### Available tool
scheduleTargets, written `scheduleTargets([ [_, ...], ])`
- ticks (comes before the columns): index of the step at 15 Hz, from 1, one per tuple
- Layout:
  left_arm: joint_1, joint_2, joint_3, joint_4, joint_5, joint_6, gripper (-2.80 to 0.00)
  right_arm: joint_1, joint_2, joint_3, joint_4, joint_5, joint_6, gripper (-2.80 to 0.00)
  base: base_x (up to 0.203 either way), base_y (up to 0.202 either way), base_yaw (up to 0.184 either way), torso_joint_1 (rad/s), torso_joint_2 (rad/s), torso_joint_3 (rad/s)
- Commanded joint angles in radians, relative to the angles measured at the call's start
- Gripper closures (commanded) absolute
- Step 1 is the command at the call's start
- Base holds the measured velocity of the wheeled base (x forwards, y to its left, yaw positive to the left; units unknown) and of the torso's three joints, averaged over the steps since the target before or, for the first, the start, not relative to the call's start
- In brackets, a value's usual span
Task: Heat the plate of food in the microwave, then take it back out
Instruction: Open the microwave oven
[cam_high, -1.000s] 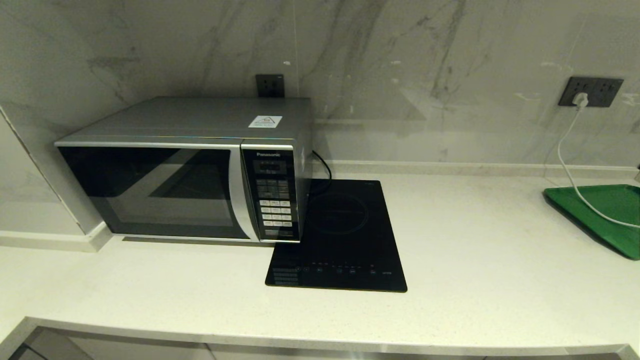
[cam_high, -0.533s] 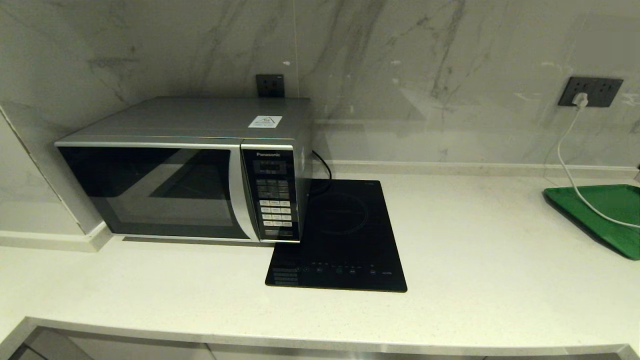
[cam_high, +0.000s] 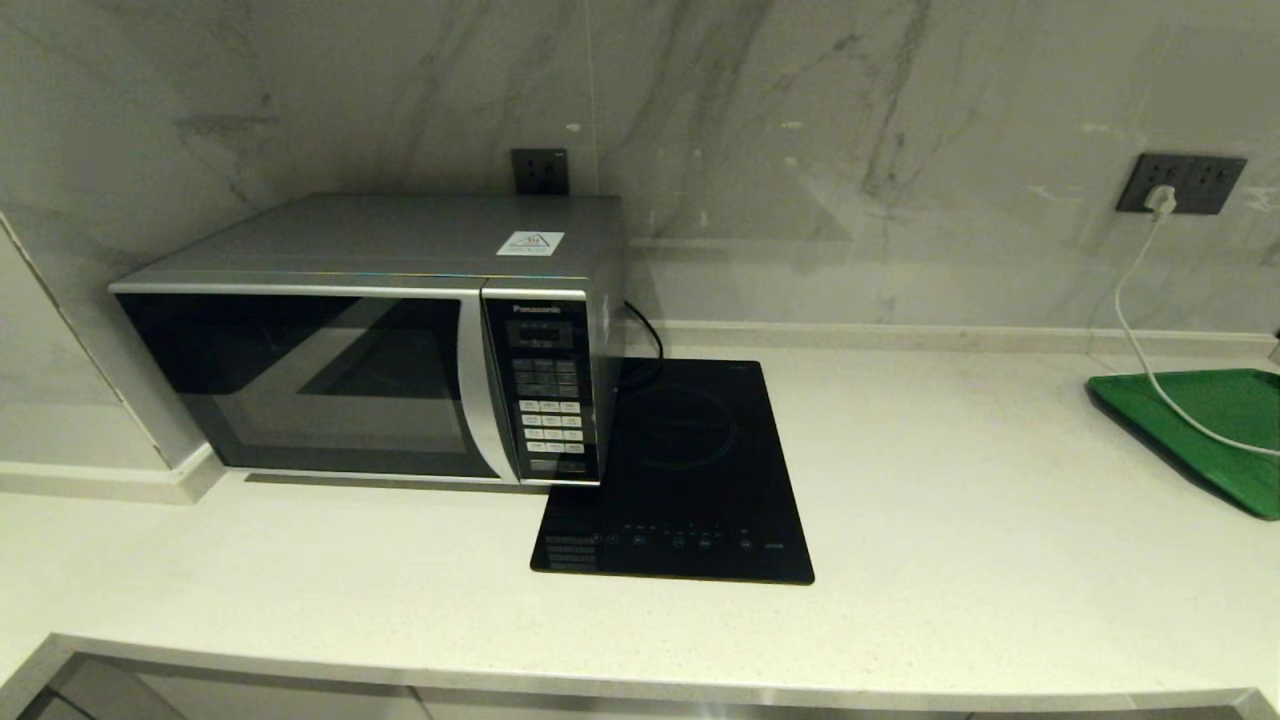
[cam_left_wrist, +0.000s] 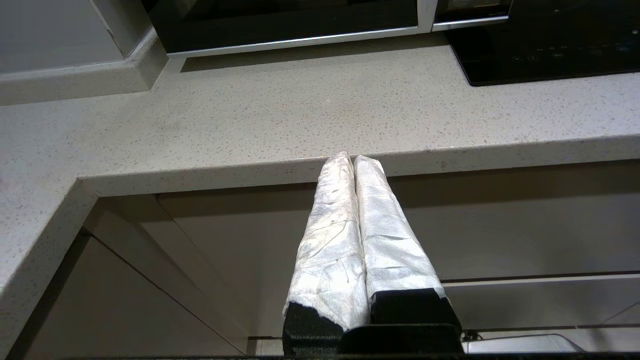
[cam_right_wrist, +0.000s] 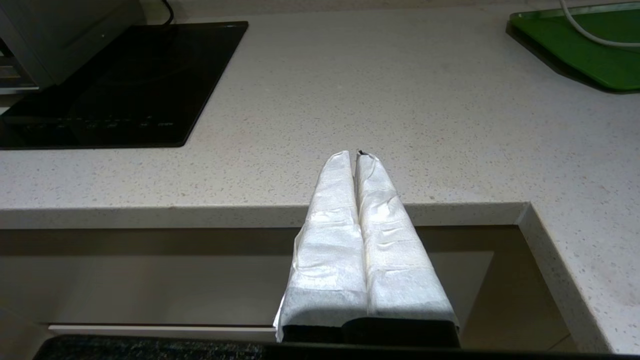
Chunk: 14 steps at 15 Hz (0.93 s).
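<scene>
Silver-grey microwave (cam_high: 370, 335) sits at the back left of the pale speckled counter (cam_high: 960, 520), door shut, w/ the curved handle strip just left of the button panel. Black hob (cam_high: 680, 475) lies flat beside it, its back left corner tucked under the microwave's right end. Green tray (cam_high: 1205, 430) is far right, white cable (cam_high: 1150, 330) trailing over it from the wall socket.

Plate of food: not visible in any view. Can't tell if it's behind the dark door glass or somewhere off-frame.

Left gripper (cam_left_wrist: 354, 159) is held well above counter height in front of the counter edge, white-wrapped fingers pressed together, nothing between them. Right gripper (cam_right_wrist: 356, 155) likewise: fingers closed on each other, empty, tips just past the counter's front edge, facing the open stretch between hob and tray.

Key relation: the microwave lies ahead of the left gripper's fingers, slightly to its left, long axis running side to side across the counter. Left arm is clearly the nearer one; handle strip stands upright at the door's right end. Judging by this, opening the door is probably the first job, and fingers would need to spread first.
</scene>
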Motion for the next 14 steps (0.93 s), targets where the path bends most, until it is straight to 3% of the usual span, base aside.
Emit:
scheduleTargets([
  [1, -0.002, 0.055, -0.082, 0.001, -0.04, 0.013, 0.0, 0.0, 0.0, -0.001, 0.0, 0.0, 0.001, 0.0, 0.0, 0.0, 0.0, 0.0, 0.0, 0.0],
  [3, 0.003, 0.202, -0.249, 0.001, -0.081, 0.014, 0.0, 0.0, 0.0, -0.001, 0.0, 0.0, 0.001, 0.0, 0.0, 0.0, 0.0, 0.0, 0.0, 0.0],
  [5, 0.005, 0.407, -0.495, 0.051, -0.089, 0.009, 0.0, 0.0, 0.0, -0.001, 0.0, 0.0, 0.001, 0.0, 0.0, 0.0, 0.0, 0.0, 0.0, 0.0],
  [8, -0.002, 0.81, -0.934, 0.299, -0.134, -0.034, 0.0, 0.0, 0.0, 0.001, 0.0, 0.0, 0.001, 0.0, 0.0, 0.0, 0.0, 0.0, 0.0, 0.0],
  [10, 0.002, 1.038, -1.146, 0.49, -0.231, -0.103, 0.0, 0.0, 0.0, 0.0, 0.0, 0.0, 0.001, 0.0, 0.0, 0.0, 0.0, 0.0, 0.0, 0.0],
  [13, 0.049, 1.282, -1.271, 0.644, -0.44, -0.132, 0.0, 0.0, 0.0, -0.001, 0.0, 0.0, 0.001, 0.0, 0.0, 0.0, 0.0, 0.0, 0.0, 0.0],
  [14, 0.059, 1.334, -1.289, 0.657, -0.5, -0.112, -2.8, 0.0, 0.0, 0.0, 0.0, 0.0, 0.001, 0.0, 0.0, 0.0, 0.0, 0.0, 0.0, 0.0],
])
